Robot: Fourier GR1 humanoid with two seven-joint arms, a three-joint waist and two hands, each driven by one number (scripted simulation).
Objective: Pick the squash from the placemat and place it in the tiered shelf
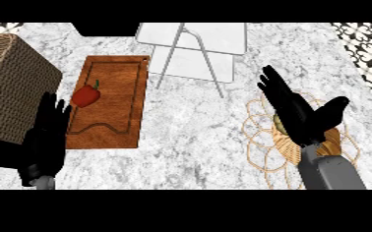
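The squash (279,123) shows only as a small yellow-green patch on the round woven placemat (263,153) at the right. My right hand (296,112) hovers right over it, fingers straight and thumb spread, hiding most of it. Whether the hand touches the squash is unclear. The white tiered shelf (195,46) with its slanted metal legs stands at the back centre, well apart from the hand. My left hand (44,140) rests open at the lower left, fingers up.
A wooden cutting board (116,113) lies left of centre with a red bell pepper (86,95) on it. A tall woven basket (20,86) stands at the far left, next to my left hand. The marble counter (196,137) runs between board and placemat.
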